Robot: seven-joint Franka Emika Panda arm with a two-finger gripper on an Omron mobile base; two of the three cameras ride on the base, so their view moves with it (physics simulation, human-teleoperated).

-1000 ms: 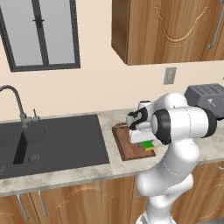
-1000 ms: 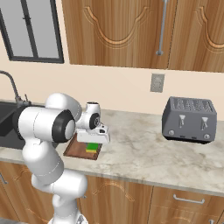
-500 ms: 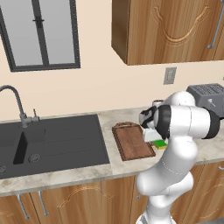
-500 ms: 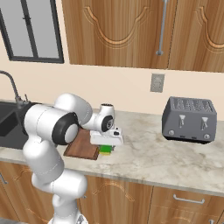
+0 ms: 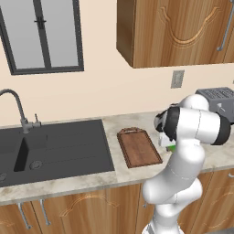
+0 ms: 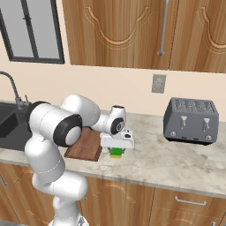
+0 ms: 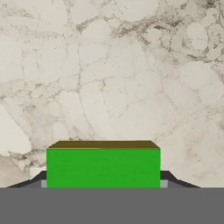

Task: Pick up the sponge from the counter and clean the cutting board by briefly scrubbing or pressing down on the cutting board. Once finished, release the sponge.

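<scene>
The white arm bends forward at its elbow, and the hand points straight down. The gripper (image 6: 116, 151) is low above the counter (image 6: 176, 159), its 2 fingers clamped on the sponge (image 6: 116, 152).

Green sponge (image 7: 103, 167), beige marbled counter (image 7: 109, 74)

A rendered home kitchen. A beige marbled stone counter (image 6: 176, 163) runs along the wall over carved wooden base cabinets (image 5: 87, 212), with matching wall cabinets (image 6: 132, 33) above. A black sink (image 5: 55, 148) with a curved grey faucet (image 5: 18, 107) sits under a dark-framed window (image 5: 43, 34). A grey toaster (image 6: 190, 120), a wall outlet (image 6: 159, 83) and a wooden cutting board (image 5: 138, 147) complete it.
</scene>
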